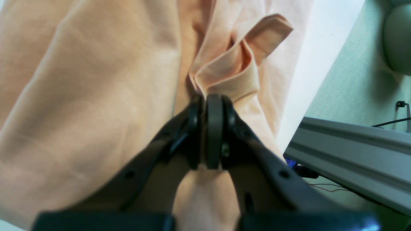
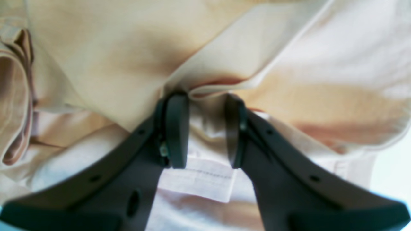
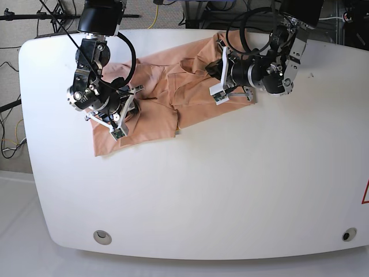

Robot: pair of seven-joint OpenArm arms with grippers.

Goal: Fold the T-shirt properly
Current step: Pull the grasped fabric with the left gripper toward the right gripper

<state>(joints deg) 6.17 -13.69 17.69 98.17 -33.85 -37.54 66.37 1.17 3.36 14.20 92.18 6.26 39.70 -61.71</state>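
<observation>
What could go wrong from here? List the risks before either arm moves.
1. The left claw is shut on only a small bunched pinch of the T-shirt; a pull may slip it free or drag in extra wrinkles.
2. The right claw is open over a hem, gripping nothing, so a lift now would likely be one-sided and skew the fold.
3. The shirt lies near the table's far edge and could slide off.

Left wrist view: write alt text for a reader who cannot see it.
The left claw is shut on a bunched fold of the salmon-pink T-shirt, which fills most of the frame. A white table edge runs down the right.
</observation>
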